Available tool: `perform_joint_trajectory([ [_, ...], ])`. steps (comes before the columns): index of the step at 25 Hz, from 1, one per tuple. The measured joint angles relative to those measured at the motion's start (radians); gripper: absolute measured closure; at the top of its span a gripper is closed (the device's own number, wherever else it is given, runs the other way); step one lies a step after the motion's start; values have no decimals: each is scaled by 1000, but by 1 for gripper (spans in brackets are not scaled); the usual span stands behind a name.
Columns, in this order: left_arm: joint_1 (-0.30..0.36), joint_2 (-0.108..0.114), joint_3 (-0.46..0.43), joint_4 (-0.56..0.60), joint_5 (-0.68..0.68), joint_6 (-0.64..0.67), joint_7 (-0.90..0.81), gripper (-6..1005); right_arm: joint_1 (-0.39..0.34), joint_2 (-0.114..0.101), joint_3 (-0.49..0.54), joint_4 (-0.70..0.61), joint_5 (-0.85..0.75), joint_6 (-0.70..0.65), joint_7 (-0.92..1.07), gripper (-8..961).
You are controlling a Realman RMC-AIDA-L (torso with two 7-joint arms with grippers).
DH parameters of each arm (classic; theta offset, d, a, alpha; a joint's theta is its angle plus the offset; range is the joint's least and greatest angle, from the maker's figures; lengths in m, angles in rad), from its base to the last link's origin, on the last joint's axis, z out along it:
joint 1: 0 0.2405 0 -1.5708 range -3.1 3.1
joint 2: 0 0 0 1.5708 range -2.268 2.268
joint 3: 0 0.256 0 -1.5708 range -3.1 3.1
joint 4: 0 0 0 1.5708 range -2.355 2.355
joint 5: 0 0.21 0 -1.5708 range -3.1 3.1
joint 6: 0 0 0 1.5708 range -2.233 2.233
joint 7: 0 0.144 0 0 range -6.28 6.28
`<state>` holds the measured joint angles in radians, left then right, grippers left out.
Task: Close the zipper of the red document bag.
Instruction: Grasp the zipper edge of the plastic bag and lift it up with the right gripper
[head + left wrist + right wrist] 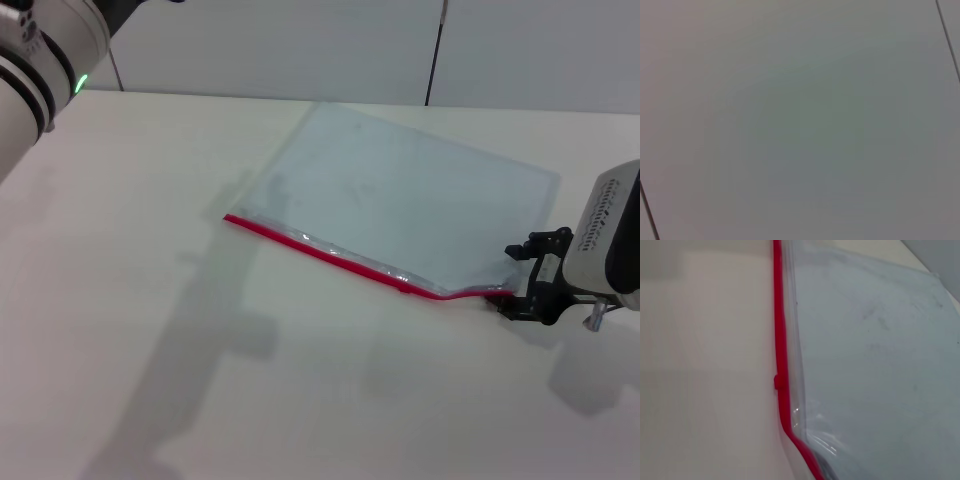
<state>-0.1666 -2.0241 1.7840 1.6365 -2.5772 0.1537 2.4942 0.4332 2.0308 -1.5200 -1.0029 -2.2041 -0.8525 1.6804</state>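
Note:
The red document bag lies flat on the white table, a translucent pale blue pouch. Its zipper is the bright red strip along the long edge nearest me. A small red bump sits on the strip toward its right end. My right gripper is low over the table at that right end, where the strip bends upward a little. The right wrist view looks along the zipper and the bag, with the bump partway down. My left arm is raised at the far left, away from the bag.
White wall panels stand behind the table's far edge. The left wrist view shows only a plain grey panel. The arms cast shadows on the bare tabletop in front of the bag.

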Motion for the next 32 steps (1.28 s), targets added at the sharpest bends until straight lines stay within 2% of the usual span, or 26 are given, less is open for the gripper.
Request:
perform_joint_trajectory([
  [4,0,-1,0,0,-1,0,0,551,2,1,-7,-4,8,-1,1,340],
  [20,-1,-1,4,0,-1,-2,0,550,42,0,-14,20,11,-11,36,403],
  [30,5,-1,0,1,-2,-11,-2,551,66,0,-12,32,17,-46,42,751],
  [32,6,-1,0,1,-2,-11,-1,551,67,0,-10,31,31,-50,47,762],
])
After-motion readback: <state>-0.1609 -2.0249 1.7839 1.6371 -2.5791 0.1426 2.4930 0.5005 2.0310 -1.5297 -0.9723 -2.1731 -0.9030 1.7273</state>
